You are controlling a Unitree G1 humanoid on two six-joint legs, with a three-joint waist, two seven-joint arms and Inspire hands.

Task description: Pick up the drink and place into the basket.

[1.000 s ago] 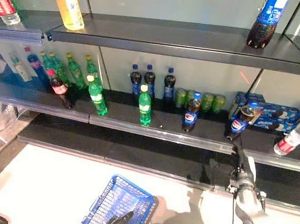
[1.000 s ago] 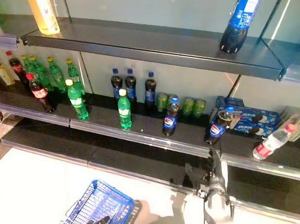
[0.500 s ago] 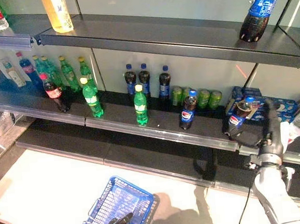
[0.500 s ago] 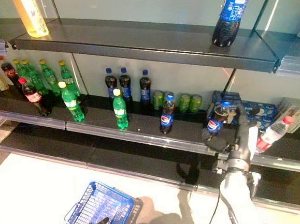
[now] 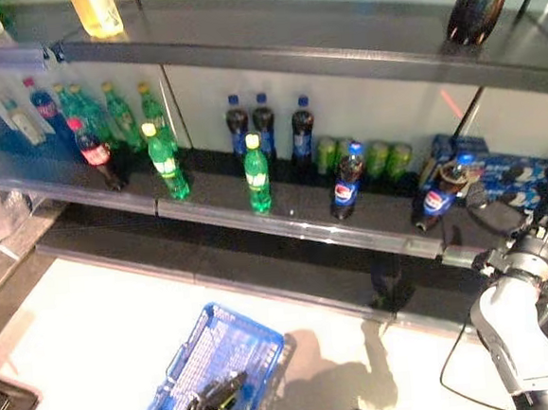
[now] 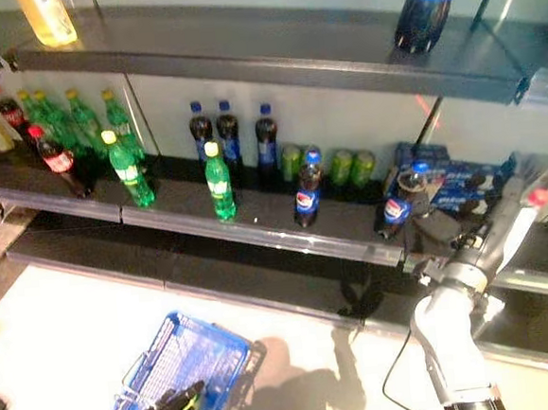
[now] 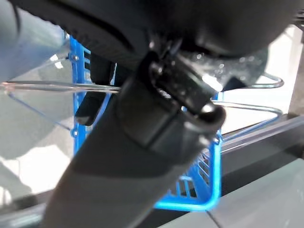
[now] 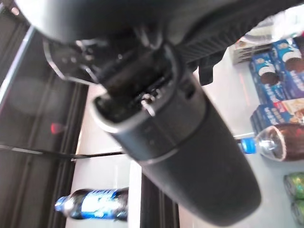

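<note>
Right hand (image 6: 444,232) beside cola bottle (image 6: 395,209), biscuit boxes (image 6: 453,186) behind.

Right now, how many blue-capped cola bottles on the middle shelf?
5. Three cola bottles stand in a back row, one alone in front, one tilted far right before the blue boxes. Others may be hidden.

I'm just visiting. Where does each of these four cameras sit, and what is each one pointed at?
Left eye view: on the head, looking down at the shelf, the blue basket and both arms.
Right eye view: beside it, same scene; the right robot hand is by a cola bottle.
Left wrist view: on the left arm; left robot hand fills it, basket behind.
Right wrist view: on the right arm; dark hand, cola bottle beyond.
Shared: the basket and that bottle.
</note>
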